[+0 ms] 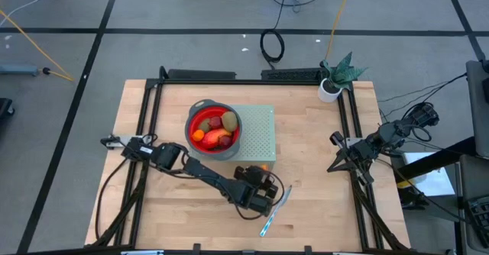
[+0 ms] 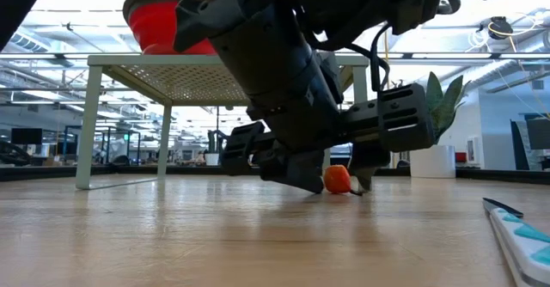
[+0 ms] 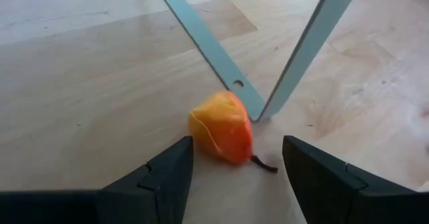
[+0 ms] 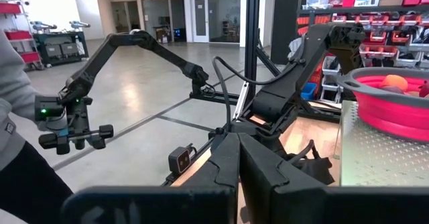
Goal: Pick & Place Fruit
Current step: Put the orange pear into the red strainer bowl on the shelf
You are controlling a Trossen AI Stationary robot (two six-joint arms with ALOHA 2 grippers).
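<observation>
1 orange fruit (image 3: 222, 127) lies on the counter (image 1: 321, 201) between the fingers of the left claw (image 3: 236, 163), spread wide to straddle it. The right claw (image 4: 238, 158) waits at the counter's edge, pinched closed.

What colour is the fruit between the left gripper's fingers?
Orange with a yellowish patch, clearest in the left wrist view: fruit, left gripper.
</observation>
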